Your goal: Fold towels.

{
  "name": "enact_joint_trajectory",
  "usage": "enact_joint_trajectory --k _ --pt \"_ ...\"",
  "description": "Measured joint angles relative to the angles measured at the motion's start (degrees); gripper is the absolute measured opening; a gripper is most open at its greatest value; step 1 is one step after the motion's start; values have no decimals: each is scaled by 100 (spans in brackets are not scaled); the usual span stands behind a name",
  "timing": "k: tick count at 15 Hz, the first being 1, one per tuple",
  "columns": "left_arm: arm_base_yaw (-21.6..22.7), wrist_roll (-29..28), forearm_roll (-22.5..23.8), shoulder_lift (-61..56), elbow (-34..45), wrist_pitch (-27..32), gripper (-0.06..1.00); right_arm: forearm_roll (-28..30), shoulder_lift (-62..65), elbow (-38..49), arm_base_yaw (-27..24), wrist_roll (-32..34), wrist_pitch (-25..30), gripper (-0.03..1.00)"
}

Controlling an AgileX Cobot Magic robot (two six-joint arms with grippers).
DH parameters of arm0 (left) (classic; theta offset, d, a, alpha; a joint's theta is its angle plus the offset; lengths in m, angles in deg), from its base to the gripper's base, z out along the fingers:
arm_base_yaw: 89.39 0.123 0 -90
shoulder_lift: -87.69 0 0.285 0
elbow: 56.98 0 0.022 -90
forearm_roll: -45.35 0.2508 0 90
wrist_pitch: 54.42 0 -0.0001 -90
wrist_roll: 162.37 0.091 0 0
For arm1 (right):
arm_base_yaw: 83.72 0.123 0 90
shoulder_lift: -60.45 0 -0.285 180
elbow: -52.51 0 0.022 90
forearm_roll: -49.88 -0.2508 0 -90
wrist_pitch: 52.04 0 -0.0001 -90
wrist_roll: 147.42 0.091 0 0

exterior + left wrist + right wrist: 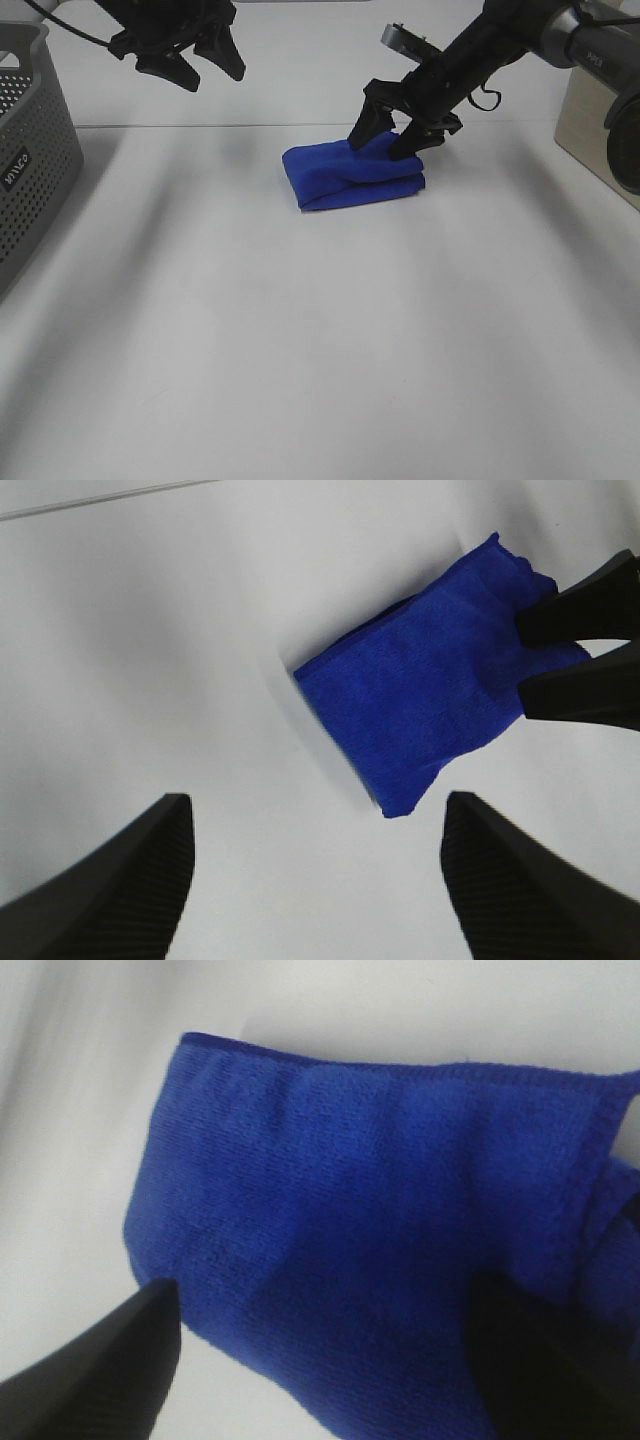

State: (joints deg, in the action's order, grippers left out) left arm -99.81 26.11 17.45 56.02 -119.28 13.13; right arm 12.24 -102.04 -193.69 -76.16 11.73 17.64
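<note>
The royal-blue towel (pixel 352 176) lies folded into a small thick rectangle on the white table, at the back centre. My right gripper (pixel 381 144) is open, its two black fingers spread over the towel's far right end and touching or nearly touching it. In the right wrist view the towel (pixel 380 1220) fills the frame between the fingers, with its dark stitched hem showing. My left gripper (pixel 198 68) is open and empty, raised high at the back left, well away from the towel. The left wrist view shows the towel (pixel 430 710) and the right gripper's fingers (pixel 575 615) on its end.
A grey perforated basket (pixel 30 150) stands at the left edge. A beige box (pixel 585 125) stands at the right edge. A seam in the table (pixel 300 350) top runs just behind the towel.
</note>
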Motion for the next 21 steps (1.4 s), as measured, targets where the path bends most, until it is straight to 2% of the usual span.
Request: enact_joint_trajectory --k 6,8,12,14,17,18,19,21 --pt "0 -17 74 0 0 143 64 6 -74 -17 -115 92 0 74" --pt "0 -17 178 -34 -40 189 64 292 413 -17 -115 258 11 75" --pt "0 -647 2114 -785 -269 212 64 2068 2068 -17 -115 1301 23 76" --pt "92 -848 2830 -1306 -235 201 64 2567 2613 74 -223 1473 23 76" --pt "539 -911 3111 -2229 653 195 64 2664 3684 1077 -584 1484 6 76" --pt "762 -917 3197 -2865 1501 201 64 2727 4458 2057 -837 1478 -6 76" --pt "814 -917 3209 -3123 1828 201 64 2802 4767 2441 -871 1478 -6 76" --pt "848 -917 3186 -4263 2974 206 64 3031 6091 3885 -888 1473 0 76"
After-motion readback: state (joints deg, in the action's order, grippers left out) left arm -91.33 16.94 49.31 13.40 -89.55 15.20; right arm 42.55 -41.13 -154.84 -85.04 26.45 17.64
